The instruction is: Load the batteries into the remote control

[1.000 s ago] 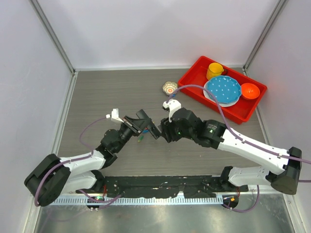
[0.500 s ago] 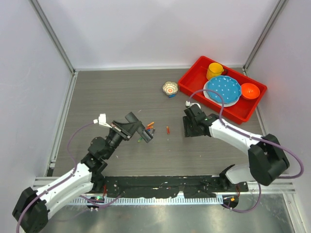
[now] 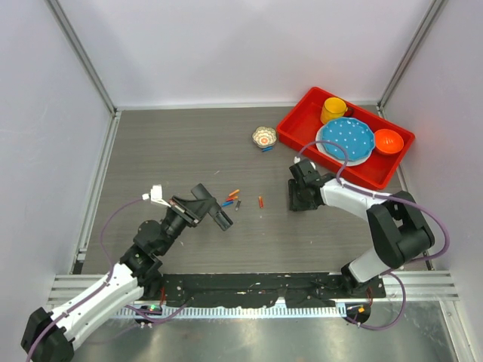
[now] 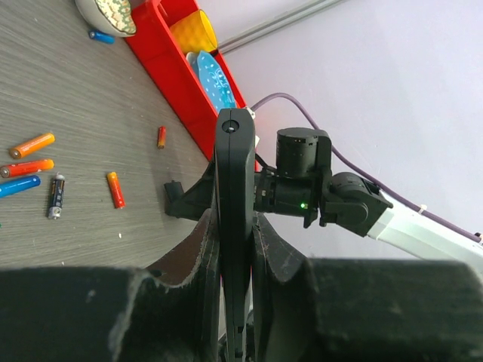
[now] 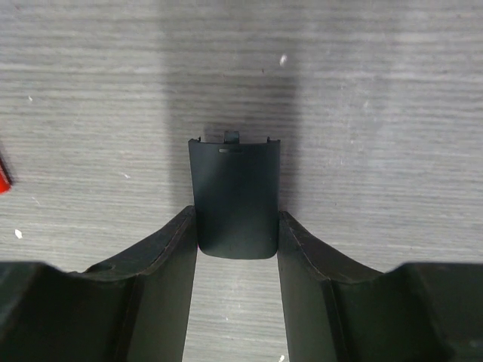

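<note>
My left gripper [image 4: 234, 223] is shut on the remote control [image 4: 233, 173], a slim black bar held edge-on above the table; in the top view the gripper [image 3: 210, 209] holds the remote [image 3: 224, 220] left of centre. Several batteries lie loose on the table: orange [image 4: 32, 145], blue [image 4: 19, 185], dark grey [image 4: 55, 196], orange [image 4: 115, 188] and red [image 4: 161, 136]; the top view shows a cluster [image 3: 231, 199] and a single one [image 3: 261, 201]. My right gripper [image 5: 237, 217] grips the sides of a black battery cover [image 5: 235, 188] lying flat on the table, and also shows in the top view [image 3: 296, 201].
A red tray [image 3: 302, 113] at the back right holds a yellow cup [image 3: 333, 110], a blue dotted plate [image 3: 346, 140] and an orange bowl [image 3: 388, 141]. A small patterned bowl [image 3: 263, 136] stands left of the tray with a blue battery [image 3: 266, 149] beside it.
The right gripper has left the remote, moved right and come down to the table with the battery cover. The left gripper has drawn back down-left with the remote, uncovering the loose batteries.
</note>
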Tool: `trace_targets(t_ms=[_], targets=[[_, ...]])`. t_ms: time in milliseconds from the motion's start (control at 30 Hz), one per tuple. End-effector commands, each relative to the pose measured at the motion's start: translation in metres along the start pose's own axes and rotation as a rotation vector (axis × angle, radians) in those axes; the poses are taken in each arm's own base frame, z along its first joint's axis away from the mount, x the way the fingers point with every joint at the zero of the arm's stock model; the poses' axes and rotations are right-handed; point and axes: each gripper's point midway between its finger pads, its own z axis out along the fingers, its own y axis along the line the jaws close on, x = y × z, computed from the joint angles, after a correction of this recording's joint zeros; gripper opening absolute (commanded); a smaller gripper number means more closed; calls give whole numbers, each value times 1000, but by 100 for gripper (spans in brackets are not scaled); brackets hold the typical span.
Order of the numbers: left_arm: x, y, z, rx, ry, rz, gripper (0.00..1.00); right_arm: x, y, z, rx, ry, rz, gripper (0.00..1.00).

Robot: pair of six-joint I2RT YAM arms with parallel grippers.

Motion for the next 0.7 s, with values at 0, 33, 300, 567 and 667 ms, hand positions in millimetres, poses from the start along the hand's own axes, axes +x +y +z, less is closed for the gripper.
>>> trace_targets(t_ms=[0, 33, 300, 567, 667], targets=[[-5, -3, 0, 4, -21, 0, 0, -5, 4, 8, -23, -6, 30, 30], [-5, -2, 0, 2, -21, 0, 0, -4, 5, 10, -26, -2, 32, 31], [-4, 0, 1, -6, -16, 1, 0, -1, 3, 9, -21, 11, 35, 53], [-4, 1, 1, -9, -15, 5, 0, -1, 3, 6, -19, 14, 34, 61], [-3, 1, 1, -11, -12, 5, 0, -8, 4, -2, -19, -9, 44, 62]])
